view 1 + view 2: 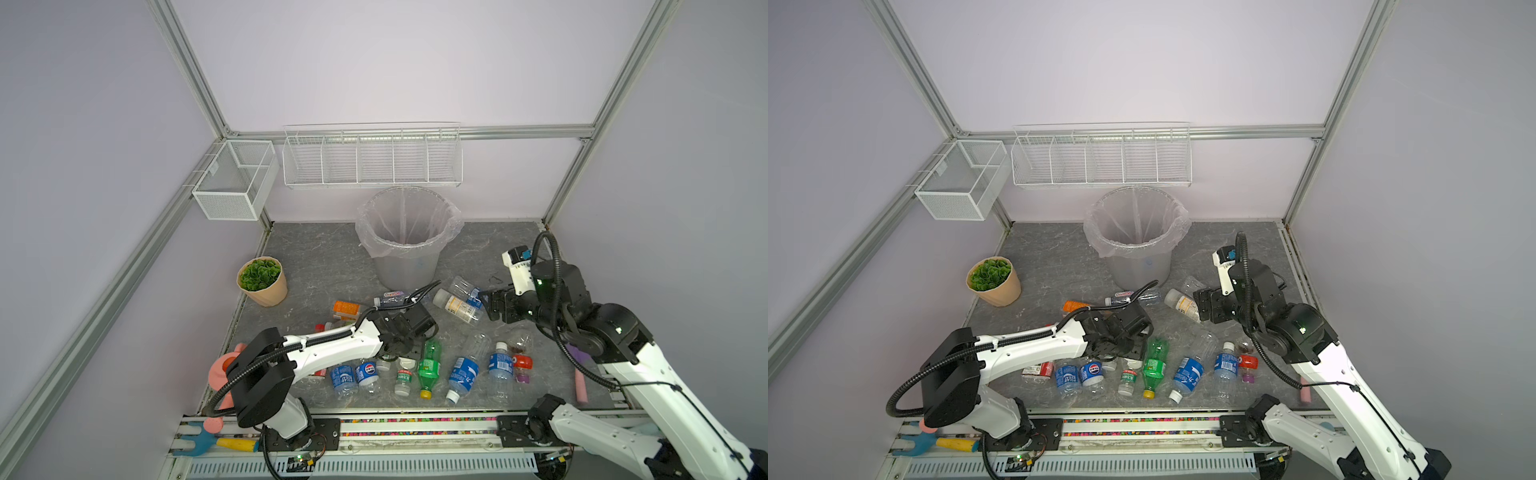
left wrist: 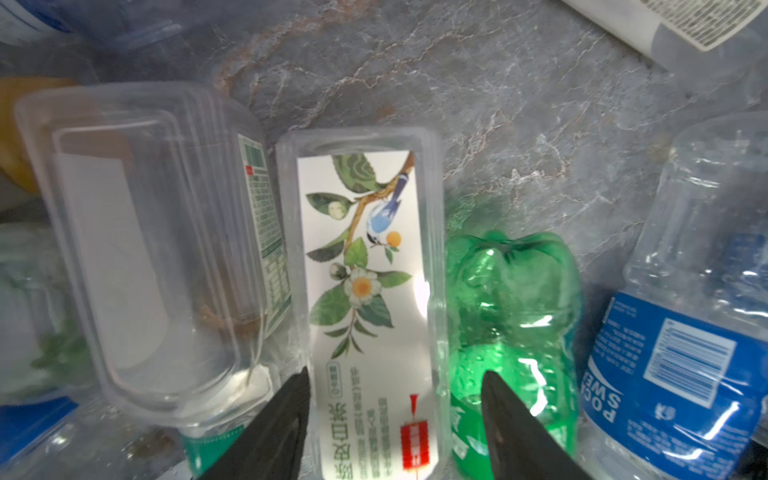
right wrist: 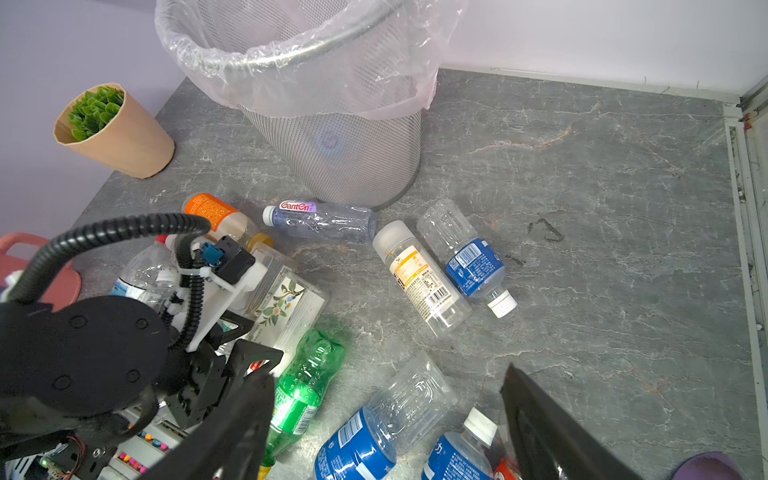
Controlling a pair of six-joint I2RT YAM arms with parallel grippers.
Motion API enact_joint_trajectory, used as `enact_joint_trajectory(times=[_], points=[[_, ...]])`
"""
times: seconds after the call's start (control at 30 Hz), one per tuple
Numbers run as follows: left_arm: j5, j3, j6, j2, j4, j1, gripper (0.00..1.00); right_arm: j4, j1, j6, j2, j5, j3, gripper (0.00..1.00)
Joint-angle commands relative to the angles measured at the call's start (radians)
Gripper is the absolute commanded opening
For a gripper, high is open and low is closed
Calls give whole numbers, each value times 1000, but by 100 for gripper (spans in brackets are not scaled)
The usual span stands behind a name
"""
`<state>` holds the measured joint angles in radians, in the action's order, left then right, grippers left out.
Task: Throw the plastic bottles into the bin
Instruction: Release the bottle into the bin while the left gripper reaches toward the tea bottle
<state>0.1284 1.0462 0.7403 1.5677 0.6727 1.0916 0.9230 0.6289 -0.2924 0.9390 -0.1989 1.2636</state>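
Tea bottle is straddled by left gripper, jaws apart, and boxed in by clear bottle and green bottle. Right gripper is held wide. By the back wall stands the bin, with table bare beside it.

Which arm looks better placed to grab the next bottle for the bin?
The left arm. The left gripper is low, its jaws open on either side of the flower-label bottle. The right gripper is open too, but hangs above the table with no bottle between its jaws.
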Motion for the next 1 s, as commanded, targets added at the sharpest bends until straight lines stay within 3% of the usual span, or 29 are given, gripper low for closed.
enact_joint_trajectory(times=[0.0, 0.97], points=[[29, 38, 19, 16, 48, 7, 65, -29, -6, -9, -16, -19, -19, 88], [59, 150, -24, 205, 107, 47, 70, -46, -5, 1, -56, -36, -42, 88]])
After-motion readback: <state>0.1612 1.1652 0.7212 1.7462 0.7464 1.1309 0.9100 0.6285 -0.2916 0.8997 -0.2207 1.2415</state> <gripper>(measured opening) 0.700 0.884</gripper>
